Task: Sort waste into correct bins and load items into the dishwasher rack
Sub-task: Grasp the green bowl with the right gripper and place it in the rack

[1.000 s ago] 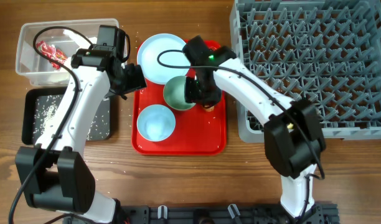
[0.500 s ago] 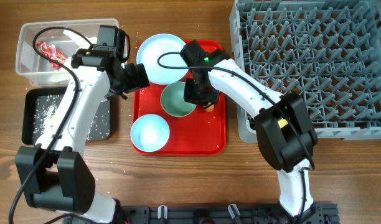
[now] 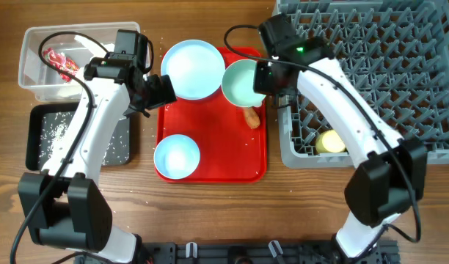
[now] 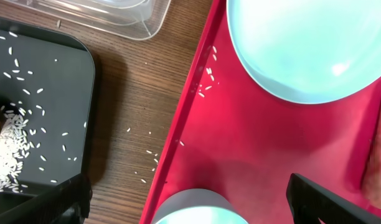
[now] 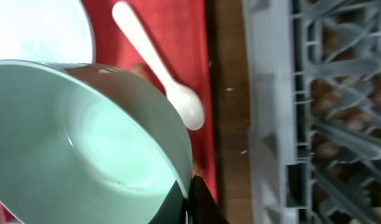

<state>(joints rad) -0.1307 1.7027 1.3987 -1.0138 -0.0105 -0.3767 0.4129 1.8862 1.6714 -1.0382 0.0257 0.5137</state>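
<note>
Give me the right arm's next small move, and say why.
Probably carry the pale green bowl rightward over the dishwasher rack side wall and lower it between pegs. The right gripper is clamped on the bowl's rim, holding it tilted above the red tray right beside the rack, and open peg rows lie just past the wall.

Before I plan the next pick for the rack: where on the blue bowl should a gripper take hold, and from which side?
Take the blue bowl by its rim, from straight above, one finger inside and one outside the wall. It stands upright, mouth up, on the red tray, and looks too wide to span.
</note>
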